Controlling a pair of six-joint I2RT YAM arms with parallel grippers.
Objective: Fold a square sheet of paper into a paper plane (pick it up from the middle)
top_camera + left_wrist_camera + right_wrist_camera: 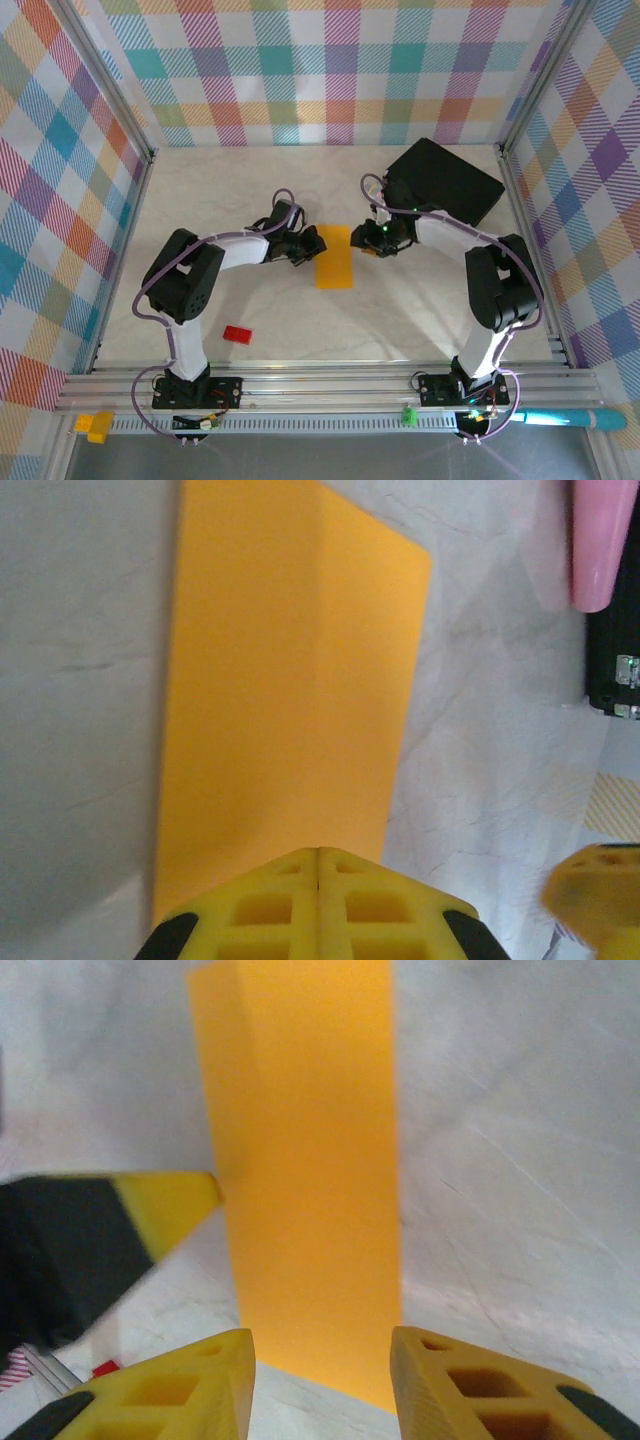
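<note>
The paper (334, 256), folded into a strip, lies flat mid-table. Your left gripper (318, 858) is closed at one long edge, holding nothing I can see. The right gripper (320, 1342) is open over the other. An uneven push may slide the strip and skew the crease.

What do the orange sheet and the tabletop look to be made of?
The sheet looks like thin matte paper: it lies flat with a sharp crease line. The tabletop is white, faintly veined, with a slight sheen; probably laminate or a marble-print cover, cannot tell which.
</note>
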